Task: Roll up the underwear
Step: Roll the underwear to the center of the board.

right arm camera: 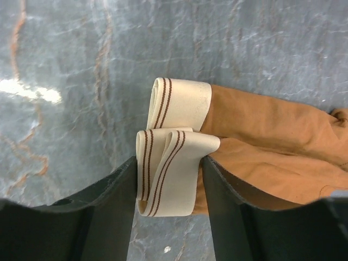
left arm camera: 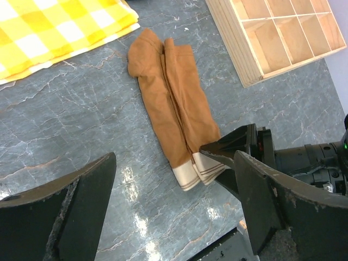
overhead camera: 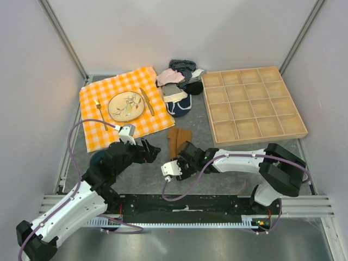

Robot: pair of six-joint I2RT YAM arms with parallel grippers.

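Brown, soft underwear (left arm camera: 174, 103) lay folded long on the grey table (left arm camera: 65, 125). It looked light and floppy. The right gripper (right arm camera: 168, 163) was closing on its cream band (right arm camera: 179, 103), a good place to hold. The left gripper (left arm camera: 175, 163) was wide open.

Wrist view: the underwear (right arm camera: 272, 141) runs off the right edge; overhead, the right gripper (overhead camera: 185, 149) hides its waistband end.

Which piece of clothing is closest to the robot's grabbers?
The rust-brown underwear with the cream waistband: it lies alone, between the fingers of the right gripper. The other clothes are heaped far back.
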